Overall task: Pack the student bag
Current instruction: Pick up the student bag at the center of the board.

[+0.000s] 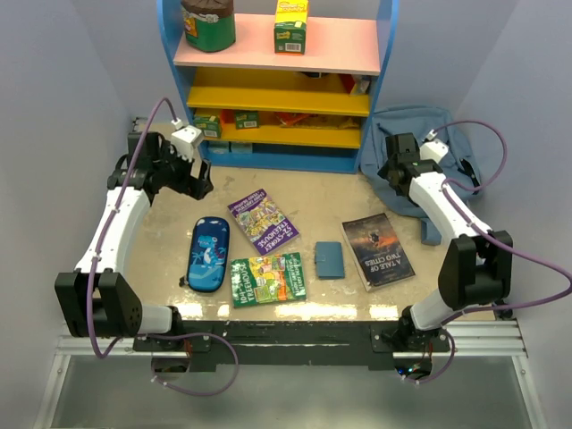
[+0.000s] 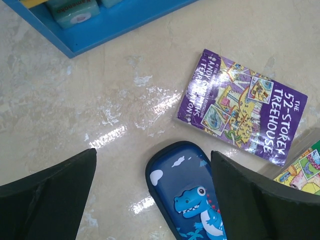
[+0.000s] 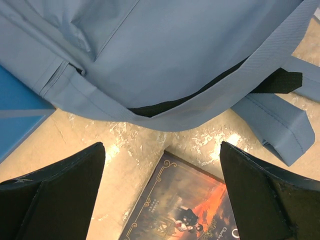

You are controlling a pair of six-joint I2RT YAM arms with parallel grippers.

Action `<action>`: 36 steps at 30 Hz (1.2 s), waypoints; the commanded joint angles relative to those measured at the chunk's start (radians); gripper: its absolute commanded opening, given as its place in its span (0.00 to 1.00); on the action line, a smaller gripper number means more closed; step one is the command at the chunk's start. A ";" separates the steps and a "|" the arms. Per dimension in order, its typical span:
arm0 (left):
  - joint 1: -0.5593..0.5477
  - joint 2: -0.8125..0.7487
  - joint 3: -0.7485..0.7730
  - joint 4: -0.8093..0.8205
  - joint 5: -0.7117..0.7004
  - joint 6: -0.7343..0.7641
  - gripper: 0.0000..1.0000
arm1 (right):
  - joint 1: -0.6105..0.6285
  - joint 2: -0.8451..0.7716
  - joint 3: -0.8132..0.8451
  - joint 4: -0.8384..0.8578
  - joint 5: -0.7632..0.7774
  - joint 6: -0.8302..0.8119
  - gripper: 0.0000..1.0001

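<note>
The student bag [image 1: 404, 123], soft grey-blue with black straps, slumps at the back right against the shelf; in the right wrist view it [image 3: 175, 55] fills the top. My right gripper [image 1: 394, 172] [image 3: 162, 150] is open and empty, hovering between the bag's lower edge and the dark "A Tale of Two Cities" book [image 1: 378, 250] [image 3: 190, 205]. My left gripper [image 1: 193, 180] [image 2: 152, 165] is open and empty above the top end of the dark-blue dinosaur pencil case [image 1: 208, 254] [image 2: 190, 197]. The purple Treehouse book [image 1: 261, 219] [image 2: 245, 115] lies to its right.
A green Treehouse book [image 1: 268, 279] [image 2: 305, 172] and a small blue notebook [image 1: 330, 259] lie mid-table. A blue shelf unit [image 1: 277, 159] [image 2: 115, 25] with boxes and a tin stands at the back; its corner [image 3: 20, 115] is beside the bag.
</note>
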 commanded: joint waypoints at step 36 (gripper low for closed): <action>0.000 -0.052 -0.062 -0.016 0.107 0.060 1.00 | -0.255 0.106 -0.078 0.127 -0.186 0.104 0.76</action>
